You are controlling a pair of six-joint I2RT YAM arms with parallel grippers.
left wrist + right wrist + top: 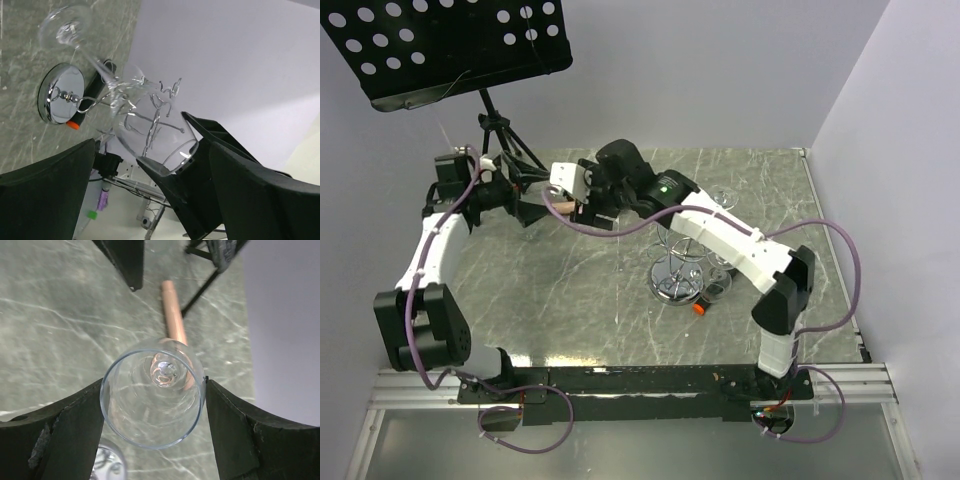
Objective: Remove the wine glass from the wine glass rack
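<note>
While the left gripper (150, 145) stood with its fingers spread wide, the right gripper (152, 395) pinched the wine glass (150, 425) by its bowl, a finger pressed to each clear side. The glass hung off the rack above the marbled table (570, 300), over a copper-coloured tube (172, 315) and near the black tripod stand (500, 130). The wine glass rack (678, 275) stood well apart, upright on its shiny disc base near the table's middle.

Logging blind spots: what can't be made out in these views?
Top external: wine glass too faint to pick out at the right arm's wrist; rack top covered by its forearm.
Right wrist: stem and foot blurred through the bowl.
Left wrist: rack's arms blur behind the glass.
</note>
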